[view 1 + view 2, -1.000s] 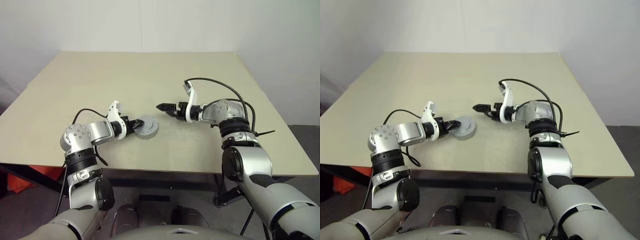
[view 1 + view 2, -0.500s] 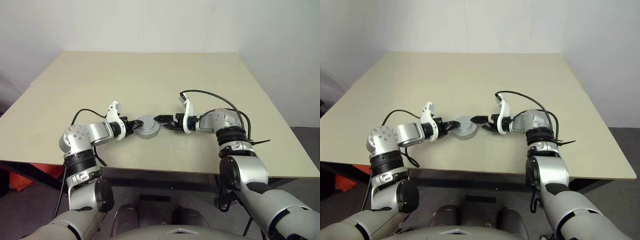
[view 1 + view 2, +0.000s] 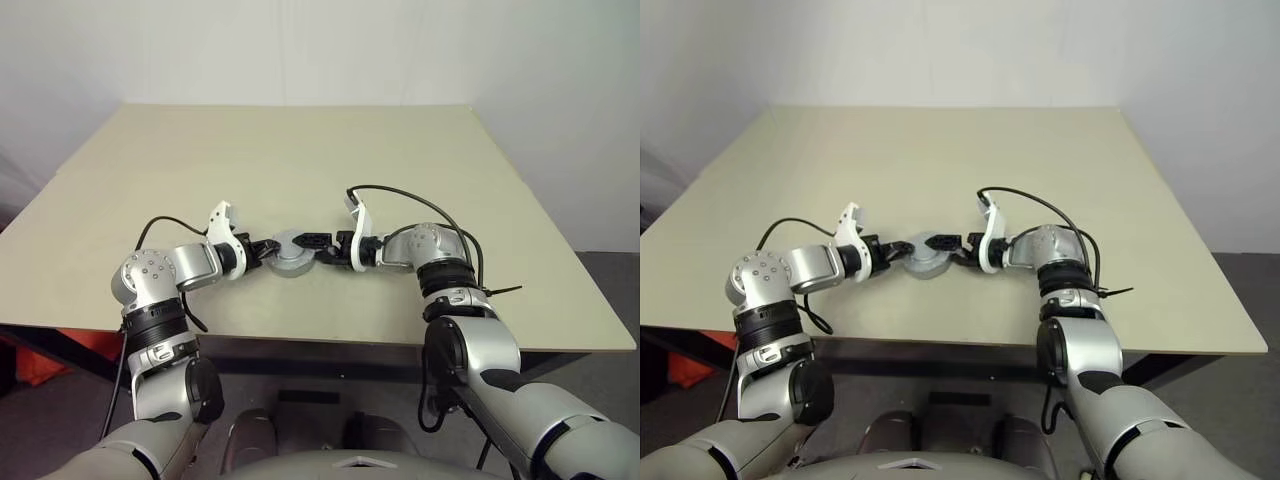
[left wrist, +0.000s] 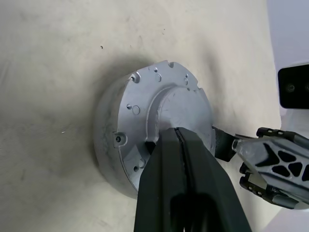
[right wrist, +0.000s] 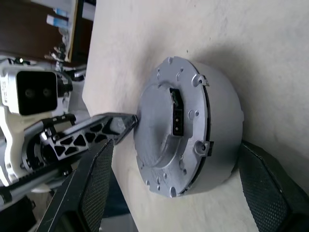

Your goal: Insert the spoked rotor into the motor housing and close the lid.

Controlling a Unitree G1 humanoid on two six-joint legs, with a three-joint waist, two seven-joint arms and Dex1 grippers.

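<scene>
So the motor housing [image 3: 292, 254] is sitting on the beige tabletop [image 3: 300, 160] near the front edge, with its lid [image 5: 171, 128] on top, a dull grey disc with small holes and a notched rim. The left end effector [image 4: 179, 140] is clenched tight, fingers pressed together with nothing between them, and its tip rests on the lid's raised middle part. The right end effector [image 3: 308, 246] comes in from the other side with its fingers [image 5: 263, 181] spread wide, one on each side of the housing, grasping nothing that I can see.
</scene>
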